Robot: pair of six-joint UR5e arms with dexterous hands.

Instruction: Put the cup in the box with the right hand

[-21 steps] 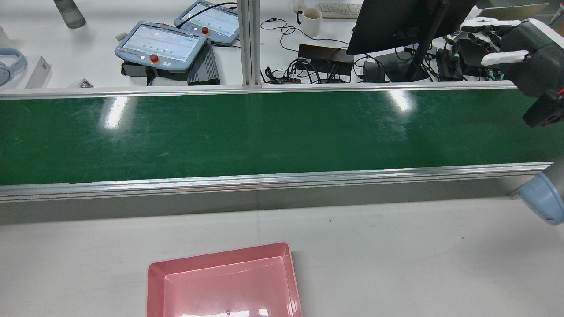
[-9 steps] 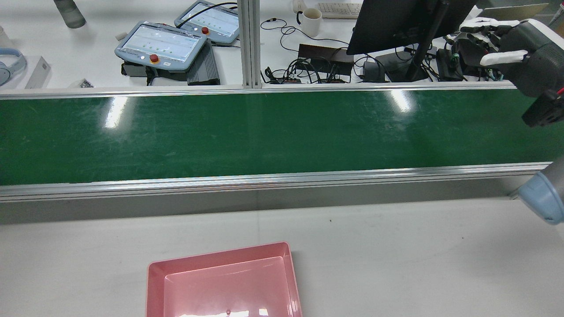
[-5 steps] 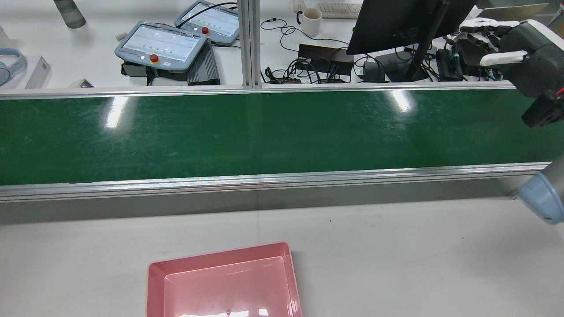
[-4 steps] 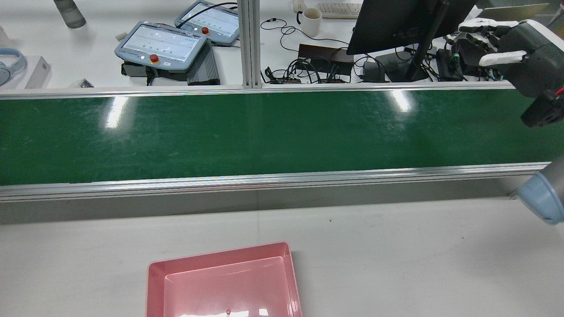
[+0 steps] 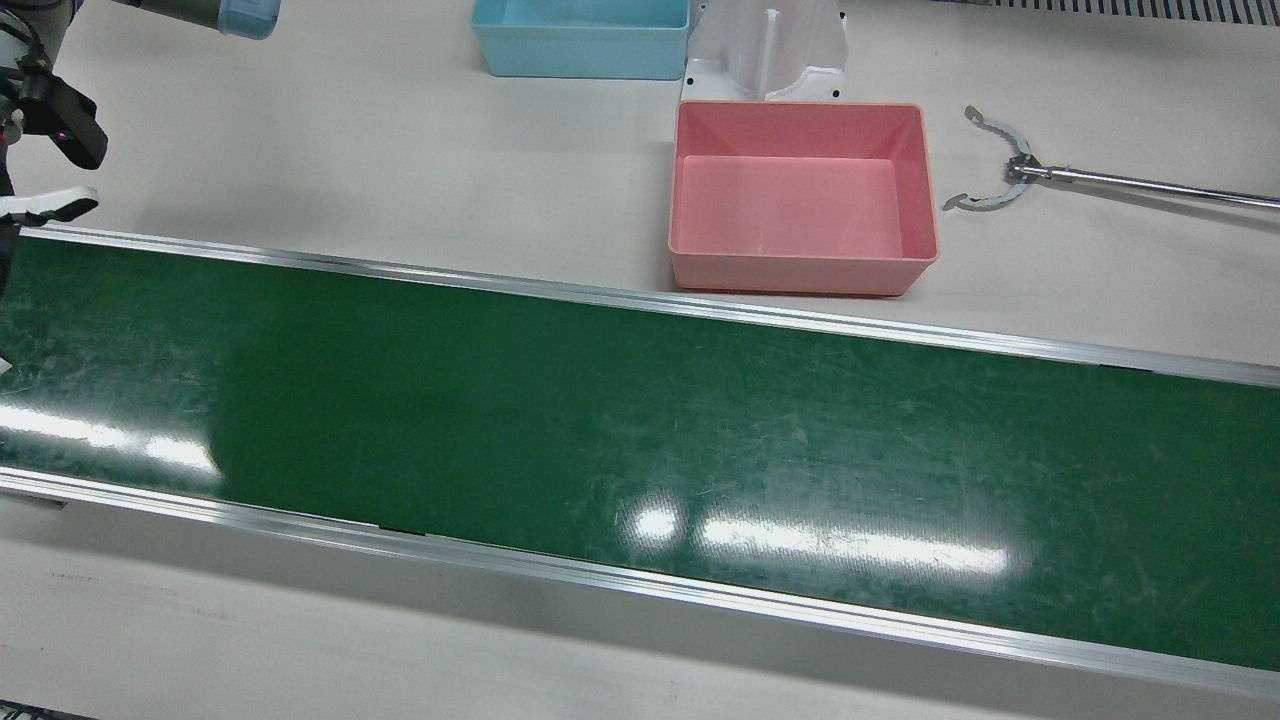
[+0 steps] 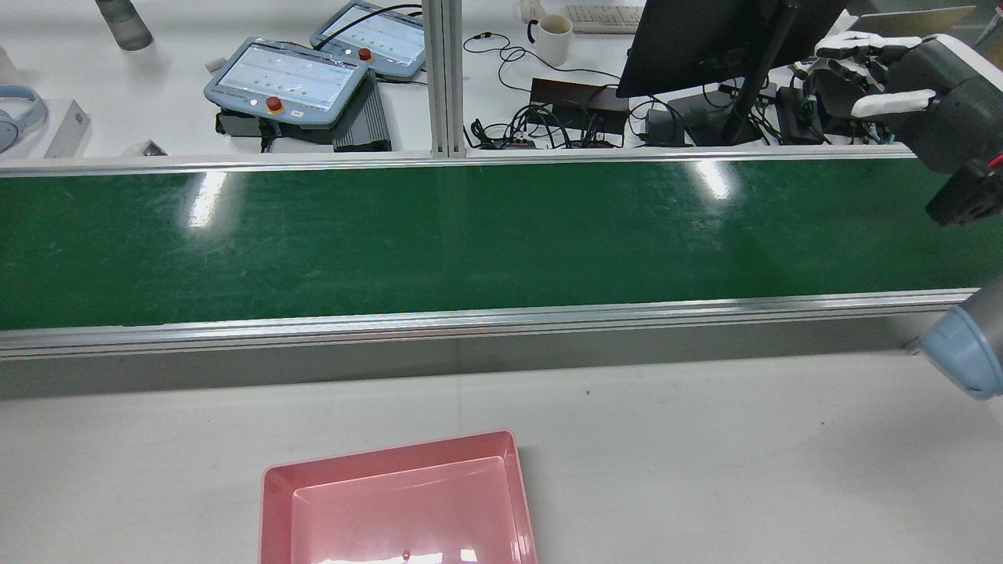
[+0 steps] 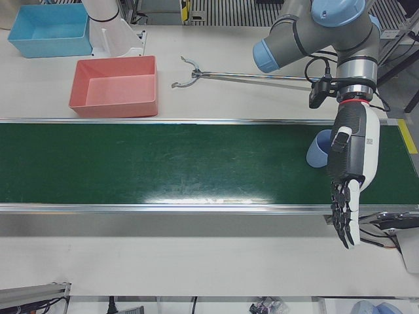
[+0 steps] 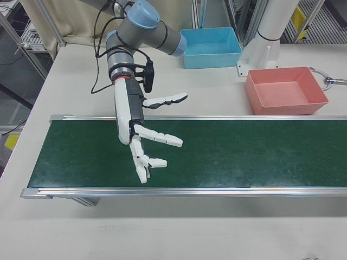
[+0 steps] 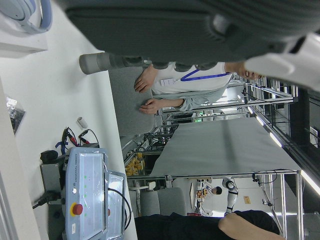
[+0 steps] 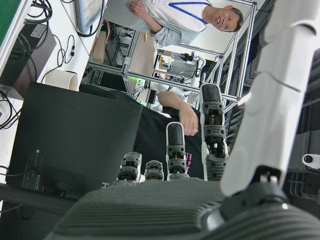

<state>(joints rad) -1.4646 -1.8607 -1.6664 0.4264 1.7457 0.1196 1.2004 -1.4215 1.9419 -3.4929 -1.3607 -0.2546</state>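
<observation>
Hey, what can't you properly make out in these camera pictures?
Light blue cup: left-front view, partly hidden by the left hand.
Pink plastic box: rear view, cut off by bottom edge.
Right hand: front view, mostly cut off by left edge.

A pale table (image 5: 400,150) carries a green conveyor belt (image 5: 600,420) glaring under overhead lights; beyond it, a cluttered desk (image 6: 157,117) with a monitor (image 6: 689,39), perhaps switched off.
</observation>
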